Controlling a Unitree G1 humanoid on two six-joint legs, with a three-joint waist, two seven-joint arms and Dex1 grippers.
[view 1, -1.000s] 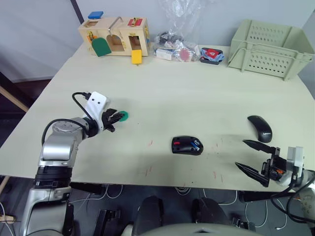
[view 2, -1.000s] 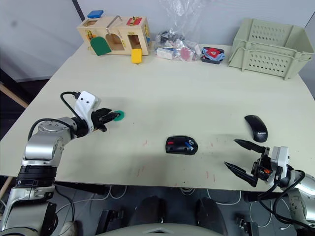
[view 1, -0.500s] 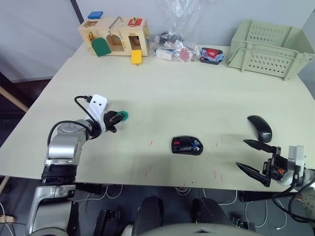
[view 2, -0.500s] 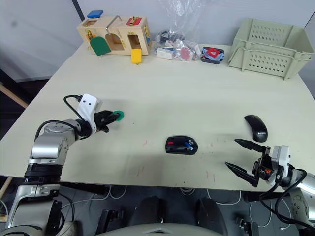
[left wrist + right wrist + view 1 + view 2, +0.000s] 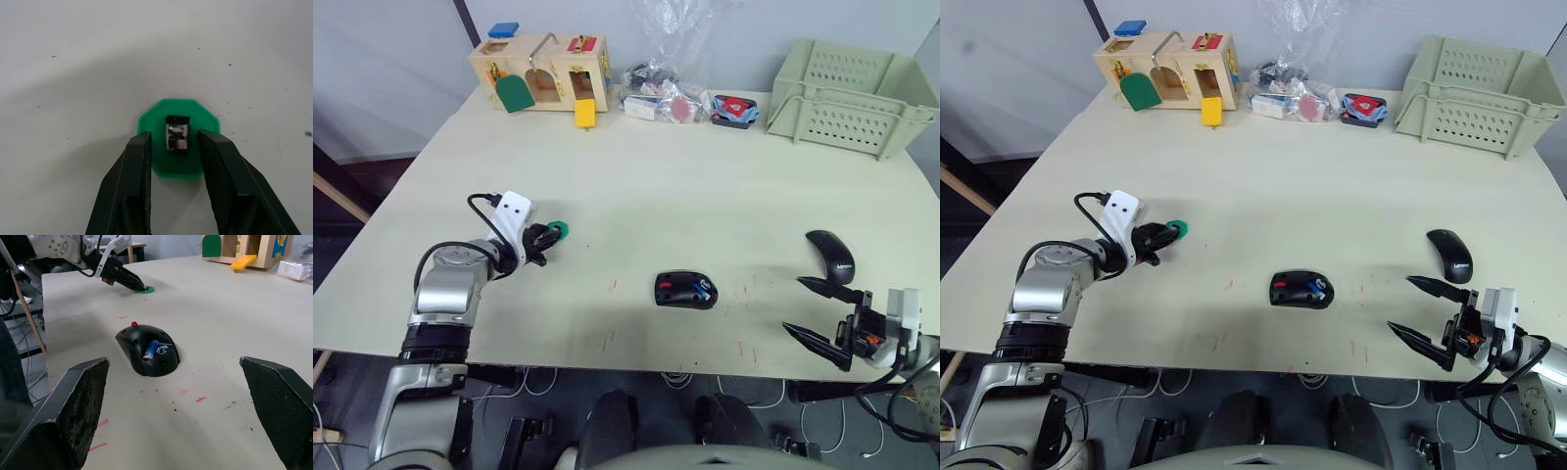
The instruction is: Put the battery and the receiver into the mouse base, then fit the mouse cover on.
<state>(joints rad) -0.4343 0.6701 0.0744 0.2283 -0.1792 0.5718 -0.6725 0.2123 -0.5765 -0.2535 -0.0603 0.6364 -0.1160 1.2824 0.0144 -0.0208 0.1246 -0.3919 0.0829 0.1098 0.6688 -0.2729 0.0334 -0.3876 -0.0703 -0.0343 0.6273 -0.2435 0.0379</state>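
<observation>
The black mouse base (image 5: 685, 290) lies open near the table's front middle, and the white-and-blue battery (image 5: 151, 348) sits in its hollow. The receiver (image 5: 177, 135), a small black-and-silver plug, rests on a green octagonal pad (image 5: 178, 161) at the left. My left gripper (image 5: 546, 236) is open, its fingers (image 5: 139, 156) standing on either side of the receiver with a small gap on each side. The glossy mouse cover (image 5: 830, 256) lies at the right. Just in front of it, by the table's front edge, my right gripper (image 5: 793, 305) is wide open and holds nothing.
A wooden toy house (image 5: 540, 70), clear bags of small parts (image 5: 671, 98) and a pale green crate (image 5: 847, 93) line the table's far edge. The table's front edge runs close below my right gripper.
My left arm has edged right toward the green pad, bringing its fingers around the receiver. The right arm, mouse base and cover have not moved.
</observation>
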